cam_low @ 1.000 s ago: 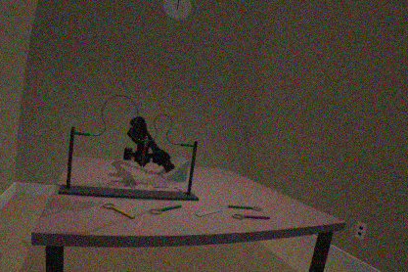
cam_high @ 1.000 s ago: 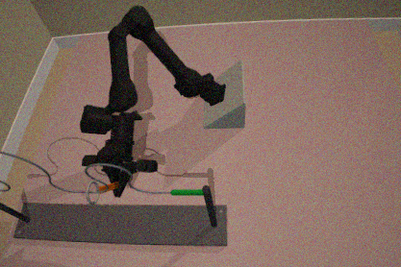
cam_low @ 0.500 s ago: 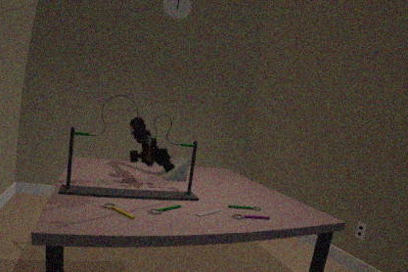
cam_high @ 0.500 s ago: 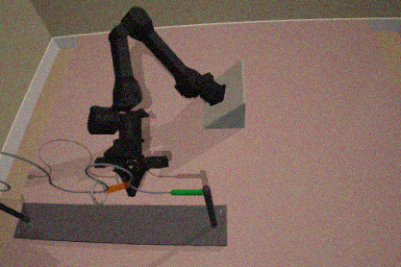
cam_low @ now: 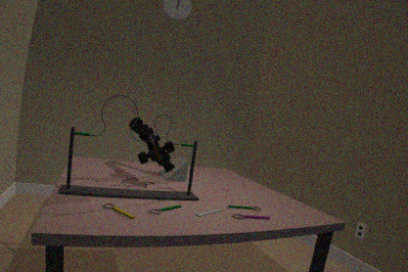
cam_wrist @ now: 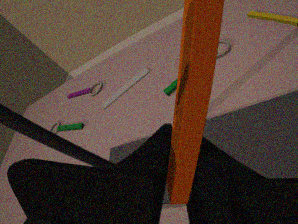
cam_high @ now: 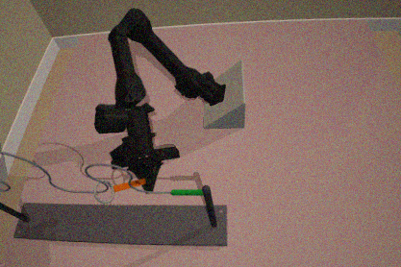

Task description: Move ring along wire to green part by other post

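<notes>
between pincer (cam_wrist: 174,212) fingers: orange handle (cam_wrist: 194,83)

No legible text, labels, brand marks, numbers or signs appear in any view. The round wall clock (cam_low: 177,7) at the top edge of the exterior view is cropped, and its face shows no readable numerals. The arm, the base plate and the loose items on the counter (cam_low: 280,215) carry no markings.
</notes>
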`<action>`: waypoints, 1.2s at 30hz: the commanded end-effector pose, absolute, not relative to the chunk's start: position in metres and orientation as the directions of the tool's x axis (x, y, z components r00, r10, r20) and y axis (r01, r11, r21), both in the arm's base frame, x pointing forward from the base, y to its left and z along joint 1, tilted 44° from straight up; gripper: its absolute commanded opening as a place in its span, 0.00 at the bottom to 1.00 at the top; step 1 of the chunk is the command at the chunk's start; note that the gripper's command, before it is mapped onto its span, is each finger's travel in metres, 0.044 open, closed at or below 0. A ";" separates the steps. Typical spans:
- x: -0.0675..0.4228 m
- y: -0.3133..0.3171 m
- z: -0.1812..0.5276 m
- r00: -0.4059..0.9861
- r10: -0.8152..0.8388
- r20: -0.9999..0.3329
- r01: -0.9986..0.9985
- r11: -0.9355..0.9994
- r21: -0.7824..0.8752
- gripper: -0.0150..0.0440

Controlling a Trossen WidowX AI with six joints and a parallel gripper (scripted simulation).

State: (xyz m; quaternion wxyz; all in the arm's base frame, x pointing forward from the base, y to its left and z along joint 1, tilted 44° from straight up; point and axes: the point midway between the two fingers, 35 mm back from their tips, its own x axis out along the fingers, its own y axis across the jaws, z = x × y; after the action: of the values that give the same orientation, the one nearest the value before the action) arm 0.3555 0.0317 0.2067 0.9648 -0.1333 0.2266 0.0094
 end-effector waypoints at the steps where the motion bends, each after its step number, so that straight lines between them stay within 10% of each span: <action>1: 0.353 0.047 0.206 0.889 0.008 -0.457 -0.088 0.984 -0.154 0.00; 36: 0.329 0.164 0.248 0.805 0.419 -0.421 -0.051 0.754 0.655 0.00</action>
State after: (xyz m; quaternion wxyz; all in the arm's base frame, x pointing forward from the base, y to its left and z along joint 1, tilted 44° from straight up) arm 0.3305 0.1545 0.2391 0.9069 0.2898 0.2815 0.1194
